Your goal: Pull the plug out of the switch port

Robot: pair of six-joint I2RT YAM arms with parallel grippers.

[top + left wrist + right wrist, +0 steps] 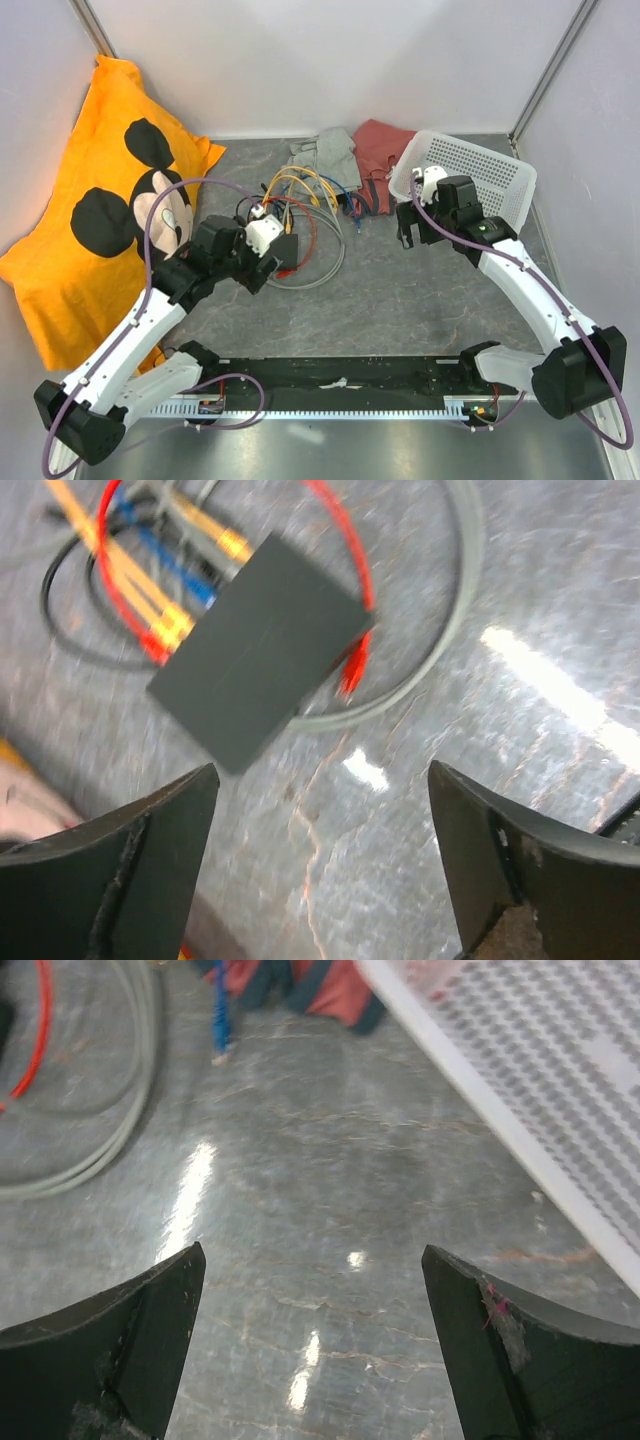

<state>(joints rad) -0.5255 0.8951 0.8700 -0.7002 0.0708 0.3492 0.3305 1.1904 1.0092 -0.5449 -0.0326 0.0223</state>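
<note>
Shows plugs (197, 585) seated in black box (262, 650); pull not begun. Holds left gripper (322, 800) spread and empty nearby, right gripper (312, 1280) likewise.

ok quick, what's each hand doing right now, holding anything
left hand: open, holding nothing, black box just ahead of it
right hand: open, holding nothing, white basket beside it

place: robot lab cell | cues: white enclosure walls (300, 60), mounting rail (330, 408)
</note>
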